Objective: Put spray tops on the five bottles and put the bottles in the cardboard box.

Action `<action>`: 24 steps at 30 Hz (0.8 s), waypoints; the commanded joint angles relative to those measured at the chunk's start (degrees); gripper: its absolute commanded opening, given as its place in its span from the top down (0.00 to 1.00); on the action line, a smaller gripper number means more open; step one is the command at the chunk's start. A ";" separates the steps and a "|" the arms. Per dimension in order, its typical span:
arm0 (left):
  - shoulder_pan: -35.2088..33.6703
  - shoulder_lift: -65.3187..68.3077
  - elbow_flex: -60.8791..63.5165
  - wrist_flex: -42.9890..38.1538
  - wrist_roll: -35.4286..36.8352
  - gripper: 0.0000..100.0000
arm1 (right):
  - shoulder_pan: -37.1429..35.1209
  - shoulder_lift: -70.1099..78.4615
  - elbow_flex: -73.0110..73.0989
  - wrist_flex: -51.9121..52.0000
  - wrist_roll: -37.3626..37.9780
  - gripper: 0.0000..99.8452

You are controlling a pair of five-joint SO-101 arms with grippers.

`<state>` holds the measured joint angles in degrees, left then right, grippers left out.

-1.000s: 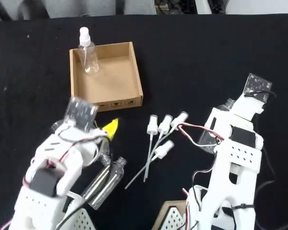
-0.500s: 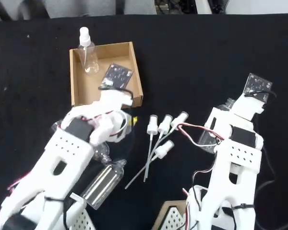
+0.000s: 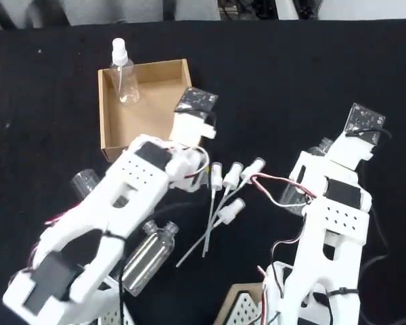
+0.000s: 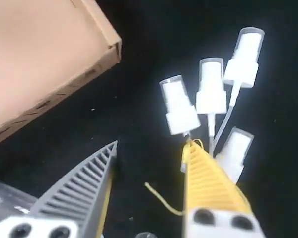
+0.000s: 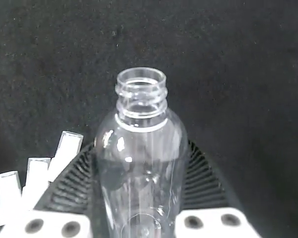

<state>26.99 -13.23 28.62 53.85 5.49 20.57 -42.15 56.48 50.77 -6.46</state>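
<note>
My left gripper [image 4: 151,146] is open just above the table, its yellow fingertip [image 4: 191,151] touching the nearest of several white spray tops [image 4: 208,94]. In the high view those spray tops [image 3: 231,177] lie in a fan right of the cardboard box [image 3: 149,112], whose front corner [image 4: 104,47] is close to the left gripper [image 3: 201,172]. One capped bottle [image 3: 125,78] leans in the box's far left corner. My right gripper [image 5: 141,153] is shut on a clear uncapped bottle [image 5: 141,144], with the neck pointing away. That bottle [image 3: 319,146] sits at the table's right.
Three uncapped clear bottles lie at the front left, one [image 3: 149,254] beside the left arm and two [image 3: 86,183] partly under it. Wires run from the right arm [image 3: 331,223] near the spray tops. Black tabletop lies beyond the box and to the far right.
The left arm swung from over the loose bottles at the front left to the right, ending at the spray tops by the box's front corner. The right arm kept still with its bottle.
</note>
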 commanded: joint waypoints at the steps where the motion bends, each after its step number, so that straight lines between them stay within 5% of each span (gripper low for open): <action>1: 2.68 4.04 -6.73 0.35 4.66 0.81 | 1.32 -2.51 -0.22 -1.67 -0.70 0.95; 24: 3.38 27.52 -21.49 0.09 9.58 0.82 | 1.05 -2.51 -0.22 -1.67 -0.53 0.95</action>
<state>29.98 12.35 11.56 53.85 14.73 20.57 -42.15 56.57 50.77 -6.46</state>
